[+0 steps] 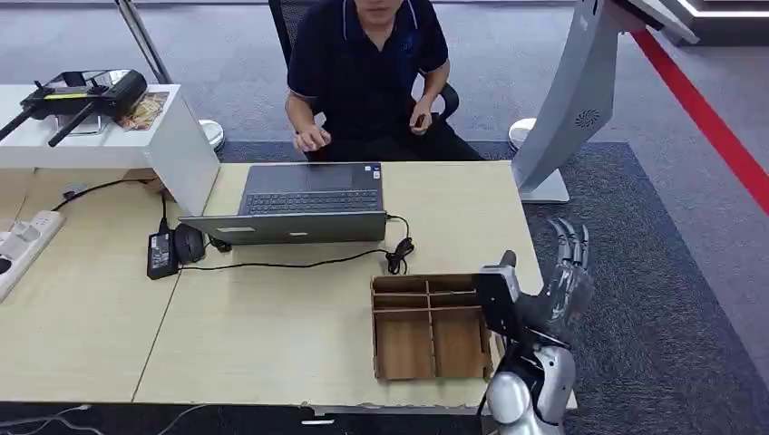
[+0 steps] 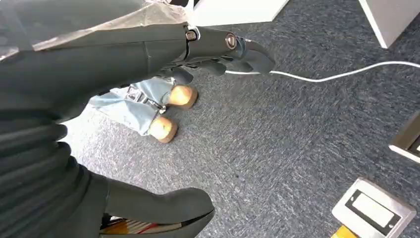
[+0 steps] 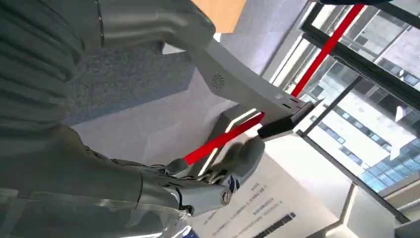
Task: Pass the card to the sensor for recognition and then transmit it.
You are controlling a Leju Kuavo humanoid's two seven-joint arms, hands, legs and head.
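Our right hand (image 1: 564, 272) hovers past the desk (image 1: 272, 317) edge, just right of the wooden tray (image 1: 426, 328), fingers (image 1: 569, 237) spread, holding nothing; we cannot locate the card; the sensor stand (image 1: 580, 95) lies ahead.

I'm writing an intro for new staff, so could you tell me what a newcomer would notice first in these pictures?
First the right hand, raised past the table's right edge beside a wooden tray, fingers spread toward a grey kiosk. Next, a person seated across the table behind an open laptop. The left hand hangs over grey carpet.
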